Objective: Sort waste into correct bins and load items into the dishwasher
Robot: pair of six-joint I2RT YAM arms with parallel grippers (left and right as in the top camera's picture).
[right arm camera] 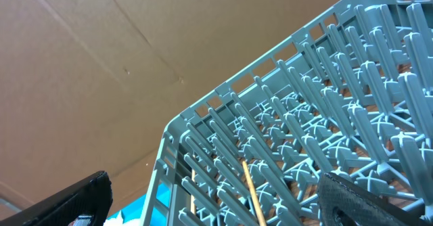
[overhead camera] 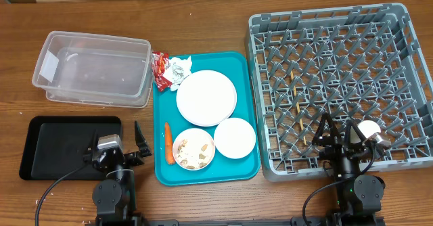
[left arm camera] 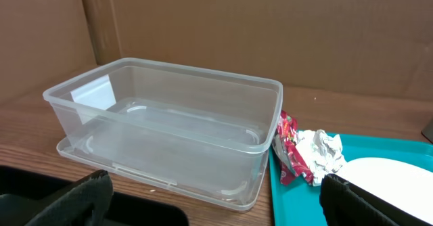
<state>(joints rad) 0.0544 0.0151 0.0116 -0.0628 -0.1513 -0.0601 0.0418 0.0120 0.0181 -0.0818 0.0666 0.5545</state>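
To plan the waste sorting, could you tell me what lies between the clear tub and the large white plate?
The overhead view shows a red snack wrapper and a crumpled white tissue there.

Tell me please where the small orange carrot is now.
In the overhead view, the carrot lies on the teal tray near its left edge, just left of the bowl holding nut scraps.

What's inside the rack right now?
In the rack, chopsticks lie among the pegs left of centre, and a small white cup sits front right. The right gripper covers the floor beneath it.
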